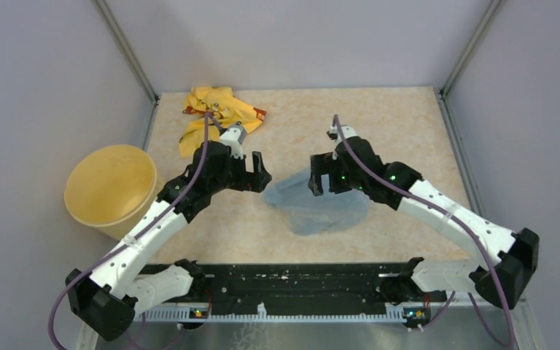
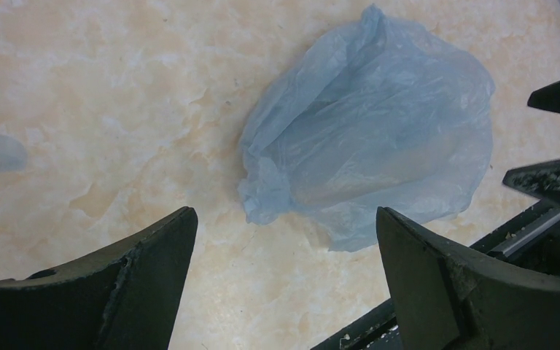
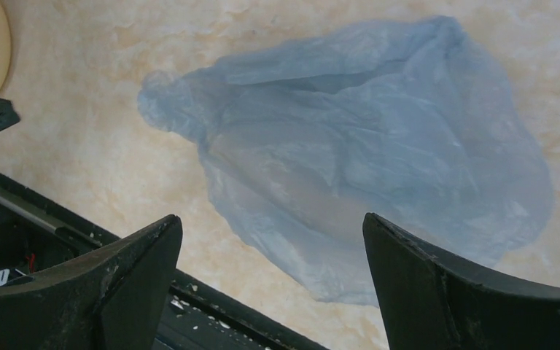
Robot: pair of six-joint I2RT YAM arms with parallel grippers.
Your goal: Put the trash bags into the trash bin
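Film of the pale blue-grey trash bag point(image 1: 319, 208) is lying crumpled and flat on the desk point(image 1: 379, 124), near its middle, between the two arms. The left claw point(image 1: 261, 171) is hovering just left of the bag, its jaws spreading wide and gripping nothing. The right claw point(image 1: 315, 175) is hanging over the bag's far edge, equally wide and empty. The trash bin point(image 1: 109, 189) is standing upright at the desk's left edge, well apart from the bag. A yellow plastic bag is lying bunched at the far left.
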